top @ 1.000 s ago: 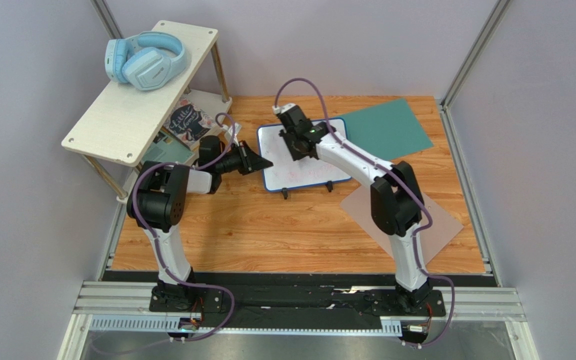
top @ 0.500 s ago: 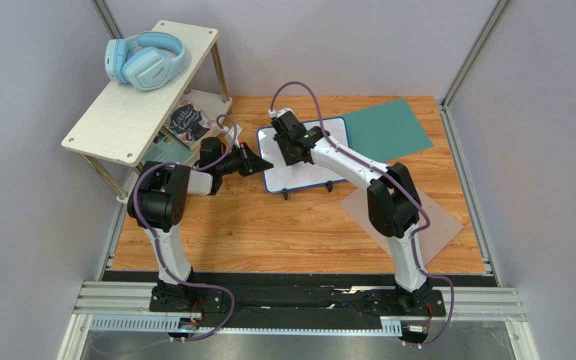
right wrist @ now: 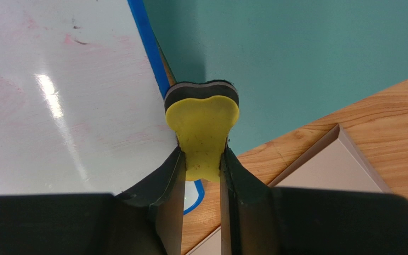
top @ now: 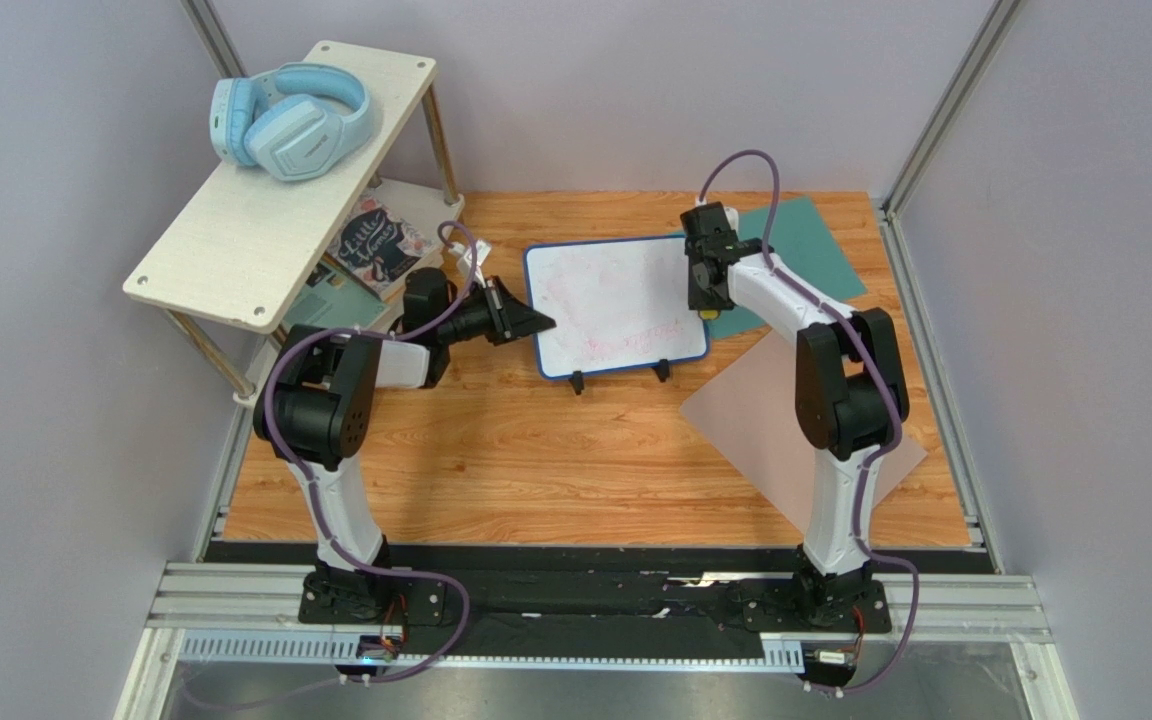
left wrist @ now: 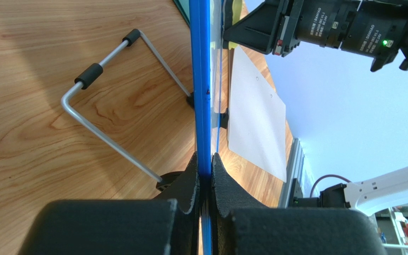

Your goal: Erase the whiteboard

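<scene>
The whiteboard, glossy white in a blue frame, stands tilted on a wire stand at mid table, with faint pink smears on it. My left gripper is shut on the board's left frame edge, the pads pinching the blue strip. My right gripper is at the board's right edge, shut on a yellow eraser with a dark felt face. In the right wrist view the eraser sits just off the blue rim, over the teal sheet.
A white shelf with blue headphones stands at the back left, with books under it. The teal sheet lies behind the board's right side. A grey-brown sheet lies at the front right.
My right gripper has swept with the eraser from the board's upper left across to its right edge. The board has turned slightly. The left gripper keeps its hold.
</scene>
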